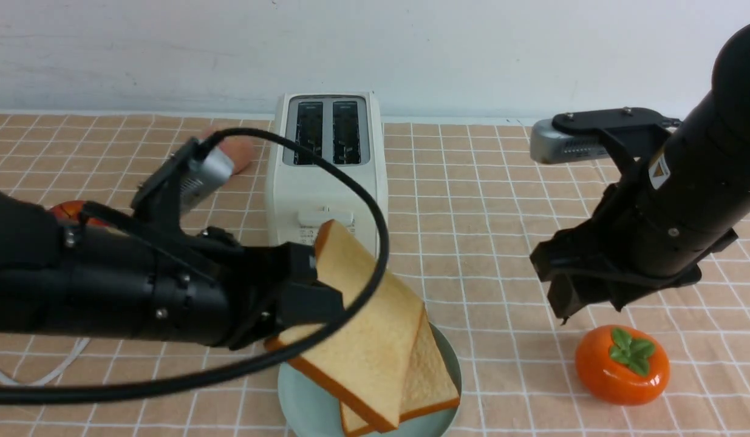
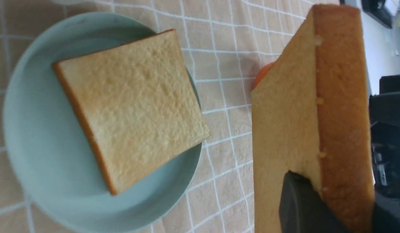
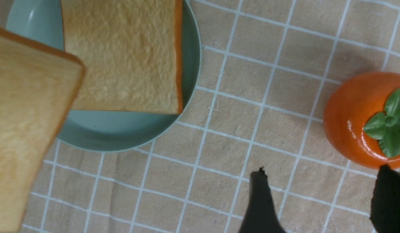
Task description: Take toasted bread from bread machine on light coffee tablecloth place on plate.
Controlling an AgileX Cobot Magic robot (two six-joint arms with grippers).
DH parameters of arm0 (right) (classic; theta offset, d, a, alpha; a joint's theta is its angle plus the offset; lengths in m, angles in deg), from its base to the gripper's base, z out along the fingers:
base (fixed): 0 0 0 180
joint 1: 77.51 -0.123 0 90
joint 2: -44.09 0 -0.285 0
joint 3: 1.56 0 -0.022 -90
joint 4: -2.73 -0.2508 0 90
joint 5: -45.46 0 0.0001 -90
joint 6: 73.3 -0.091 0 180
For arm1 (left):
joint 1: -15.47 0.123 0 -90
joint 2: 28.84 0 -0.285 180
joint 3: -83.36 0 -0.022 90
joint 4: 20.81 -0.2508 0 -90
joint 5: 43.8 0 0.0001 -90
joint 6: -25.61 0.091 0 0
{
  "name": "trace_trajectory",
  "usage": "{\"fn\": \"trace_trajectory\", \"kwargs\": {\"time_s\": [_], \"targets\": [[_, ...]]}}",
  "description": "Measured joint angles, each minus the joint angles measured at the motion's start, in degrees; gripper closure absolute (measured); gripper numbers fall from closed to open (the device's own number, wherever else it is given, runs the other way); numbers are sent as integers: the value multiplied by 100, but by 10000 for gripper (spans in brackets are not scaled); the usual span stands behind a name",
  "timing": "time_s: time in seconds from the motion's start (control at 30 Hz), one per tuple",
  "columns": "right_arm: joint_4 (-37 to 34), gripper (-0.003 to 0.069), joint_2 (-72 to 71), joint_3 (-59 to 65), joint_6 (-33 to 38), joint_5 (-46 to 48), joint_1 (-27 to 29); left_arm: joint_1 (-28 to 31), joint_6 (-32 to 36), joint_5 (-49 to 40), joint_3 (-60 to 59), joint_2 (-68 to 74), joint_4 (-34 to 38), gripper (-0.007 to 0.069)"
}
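The left claw (image 2: 339,200) is clamped on one slice of toasted bread (image 1: 365,321), its fingers on either side of the slice near one end. The held slice is tilted and raised above the plate (image 1: 308,394); its pale golden face and orange-brown crust are both visible. The second slice (image 2: 131,106) lies flat in the plate, off-centre, with one corner reaching the rim. The plate is round, shallow and pale teal-green, and sits on the light coffee tablecloth (image 1: 490,255), in front of the bread machine (image 1: 326,188).

The bread machine is cream-white. Both of its slots are empty, and its lever (image 1: 326,217) faces the plate. A white cord (image 1: 40,379) runs over the cloth at the left.

The right claw (image 3: 319,200) is released, its fingers spread with nothing between them, above the cloth near an orange persimmon-like fruit (image 1: 622,365) with green leaves. A red item (image 1: 68,210) at the left is partly hidden by the left arm (image 1: 138,273) and cannot be identified.
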Motion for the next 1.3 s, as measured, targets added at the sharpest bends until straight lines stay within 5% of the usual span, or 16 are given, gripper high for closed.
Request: {"fn": "trace_trajectory", "kwargs": {"time_s": [0.17,0.47,0.6,0.8,0.9,1.0,1.17,1.3], "targets": [[0,216,0,0,0,17,0,0,2571,234,-31,831,2003,533],[0,216,0,0,0,110,0,0,3342,632,-31,2255,2993,515],[0,216,0,0,0,110,0,0,3342,858,-31,2297,3032,396],[0,216,0,0,0,123,0,0,3333,1944,-31,1719,2420,21],[0,216,0,0,0,127,0,0,3249,2969,-31,1276,2000,-33],[0,216,0,0,0,127,0,0,3259,3485,-31,1007,1842,-27],[216,216,0,0,0,127,0,0,3835,3165,-44,395,1683,128],[298,244,0,0,0,93,0,0,3959,1560,-44,145,881,481]]}}
